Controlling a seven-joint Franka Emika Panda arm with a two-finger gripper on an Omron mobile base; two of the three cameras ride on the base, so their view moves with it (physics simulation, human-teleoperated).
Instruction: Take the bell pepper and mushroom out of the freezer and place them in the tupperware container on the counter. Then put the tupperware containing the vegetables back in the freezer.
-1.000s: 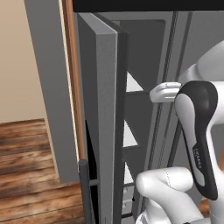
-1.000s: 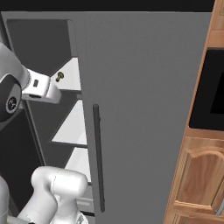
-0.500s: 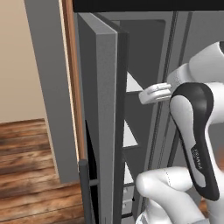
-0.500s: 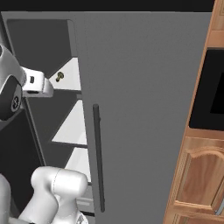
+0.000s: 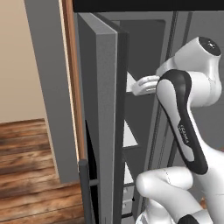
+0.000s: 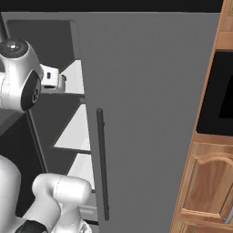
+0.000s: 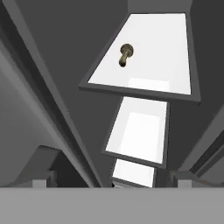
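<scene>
A white robot arm with dark joints reaches into the open freezer, the tall narrow grey compartment on the left side of a grey fridge. In the left base view the freezer door stands swung out toward the camera, edge-on, and the arm's white hand passes beside it at the height of the upper shelf. In the right base view the gripper sits just at the front edge of that upper white shelf, to the left of the closed grey fridge door with its long dark bar handle. The jaws stand wide open and hold nothing (in the hand view the two grey finger tips sit far apart near the bottom corners). The hand view looks along three white shelves stacked one past the other inside the dark grey walls. The mushroom, a tiny tan-brown cap on a stem, lies on its side on the first shelf, well apart from the finger tips. Wooden cabinets stand to the right of the fridge.
</scene>
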